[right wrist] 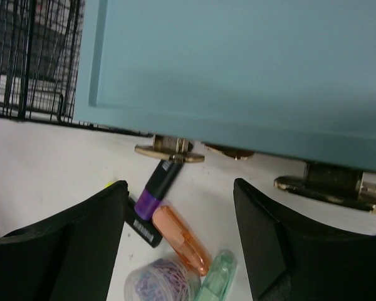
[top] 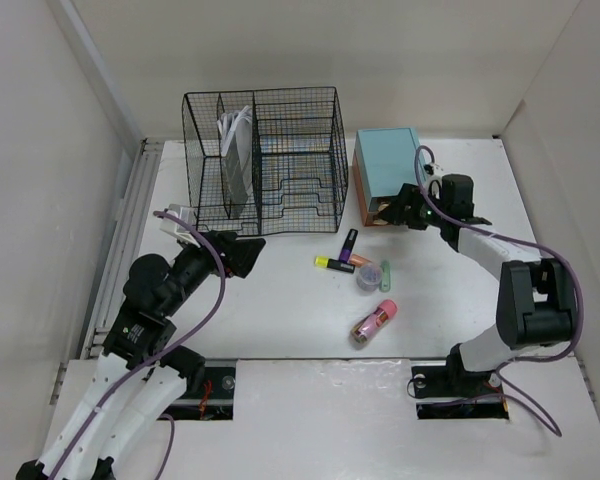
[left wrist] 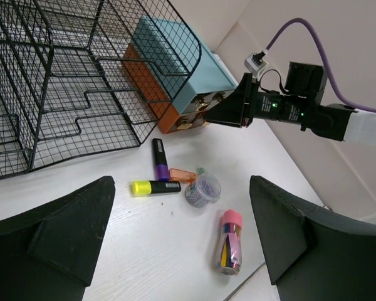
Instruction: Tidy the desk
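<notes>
Since the desk [top: 280,320] is a fixed rigid slab, there's no taking hold of it. My read: stiff, matte, not slippery, so the real job is lifting the loose bits off it. It fills the floor of the top view, under both arms.

Left gripper [top: 238,250]: 9 o'clock on the desk, jaws spread wide, nothing in them. It hangs over bare white top; looks clear of the surface, can't confirm. Wire organizer [top: 265,160] is just beyond at 11 o'clock, with white papers [top: 235,135] in its left slot.

Centre: clutter lying flat on the desk. Yellow highlighter [top: 332,264], purple marker [top: 349,240] and orange highlighter [top: 362,261] are bunched beside a clear jar [top: 368,278]. Pink-capped tube [top: 374,322] lies apart, at 6 o'clock of the bunch. All look light and stiff. Round barrels will likely roll, so pinch across mid-length.

Right gripper [top: 400,208]: 2 o'clock on the desk, jaws parted, empty, low over the top. Nose is right at the front of the teal drawer box [top: 387,160]. Touching it or not: can't tell.
</notes>
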### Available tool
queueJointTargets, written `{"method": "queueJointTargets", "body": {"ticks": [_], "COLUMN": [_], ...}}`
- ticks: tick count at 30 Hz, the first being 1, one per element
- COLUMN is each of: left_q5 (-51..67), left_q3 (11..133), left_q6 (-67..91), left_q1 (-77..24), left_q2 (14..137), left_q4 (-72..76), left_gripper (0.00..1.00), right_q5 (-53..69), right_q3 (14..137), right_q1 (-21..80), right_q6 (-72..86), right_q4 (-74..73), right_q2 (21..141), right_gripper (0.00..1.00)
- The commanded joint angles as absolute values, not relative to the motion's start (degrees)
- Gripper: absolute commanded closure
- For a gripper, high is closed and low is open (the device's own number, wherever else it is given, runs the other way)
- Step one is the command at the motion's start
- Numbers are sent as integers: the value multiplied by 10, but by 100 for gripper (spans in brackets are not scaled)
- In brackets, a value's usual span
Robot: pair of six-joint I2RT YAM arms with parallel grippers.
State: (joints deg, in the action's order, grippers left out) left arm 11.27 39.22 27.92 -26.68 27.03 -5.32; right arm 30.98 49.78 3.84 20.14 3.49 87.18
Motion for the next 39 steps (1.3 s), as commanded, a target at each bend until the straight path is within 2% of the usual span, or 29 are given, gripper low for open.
{"method": "queueJointTargets", "body": {"ticks": [1,7,11,15,16,19,21,31,39], "left_q5": [109,104,104,104,104,104,104,104,104], "left_q3": [394,394,394,394,394,394,394,388,388], "left_q6": [281,281,287,287,287,287,287,292,292], "left_q1": [-270,-270,-270,-270,-270,-270,-270,-270,-270], "left_q2": [261,261,261,261,261,261,261,250,239], "left_q4": [-18,-18,-18,-18,-23,-23,-23,-23,-23], "left_gripper": [14,14,14,14,14,14,14,14,14], "right_q5": [296,246,192,169,169,169,169,195,271], "right_q3": [512,517,511,504,504,491,473,406,395], "right_q1": [51,68,80,86,86,86,86,86,81], "right_q6": [256,296,321,326,326,326,320,266,208], "right_q4": [126,161,183,201,201,201,201,150,64], "right_q2": [885,896,902,902,897,889,868,781,753], "right_gripper": [26,26,32,44,51,65,69,70,71]}}
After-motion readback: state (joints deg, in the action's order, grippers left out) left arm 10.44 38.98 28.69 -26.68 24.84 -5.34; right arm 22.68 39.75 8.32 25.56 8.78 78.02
